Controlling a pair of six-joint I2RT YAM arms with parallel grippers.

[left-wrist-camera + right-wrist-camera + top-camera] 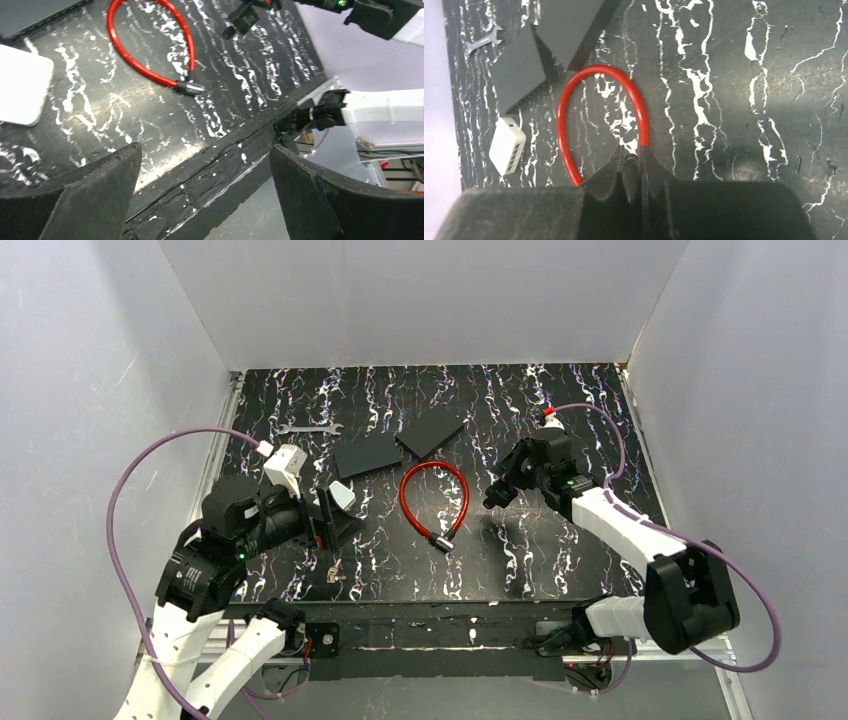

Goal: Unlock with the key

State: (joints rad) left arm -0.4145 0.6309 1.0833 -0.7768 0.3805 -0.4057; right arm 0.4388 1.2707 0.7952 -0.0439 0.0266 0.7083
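A red cable lock [410, 502] lies looped at mid-table, its metal barrel [440, 540] at the near end; the left wrist view shows the barrel [189, 88] lying on its side. My right gripper [495, 500] hovers just right of the loop. In its wrist view the fingers [631, 157] are shut above the red cable [566, 135]. My left gripper [335, 515] is left of the loop, wide open with nothing between its fingers [205, 147].
A white box [343, 494] sits beside the left gripper. Two dark flat plates [365, 455] [432, 430] lie behind the loop, and a silver wrench [308, 428] lies at the back left. The table's front edge [240, 145] runs under the left fingers.
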